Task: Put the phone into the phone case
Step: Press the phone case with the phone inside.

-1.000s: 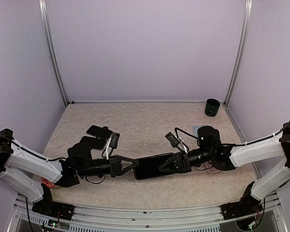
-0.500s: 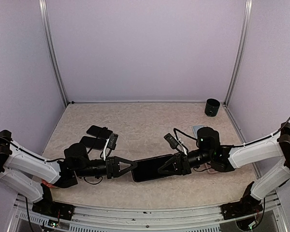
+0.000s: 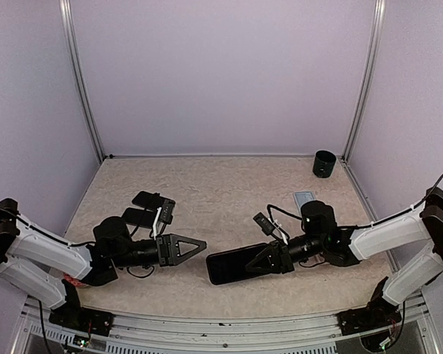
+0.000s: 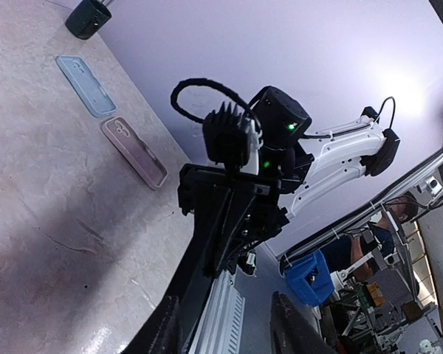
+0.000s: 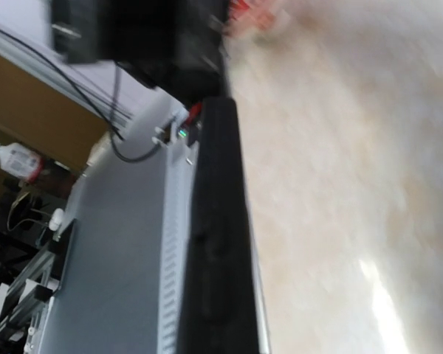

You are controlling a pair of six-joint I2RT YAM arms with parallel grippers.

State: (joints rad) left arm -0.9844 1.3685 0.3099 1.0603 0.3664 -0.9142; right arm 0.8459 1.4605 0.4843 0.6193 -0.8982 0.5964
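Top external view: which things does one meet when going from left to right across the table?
Two dark flat items → left tool → phone → right tool, which holds the phone → light blue case → black cup.

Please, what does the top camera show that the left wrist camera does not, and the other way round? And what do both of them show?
Only the top view: two dark flat items beside the left arm, and the broad face of the phone. Only the left wrist view: a pinkish case lying on the table, and a blue bin beyond the table. Both: the black cup, the pale blue case, and the right gripper shut on the phone.
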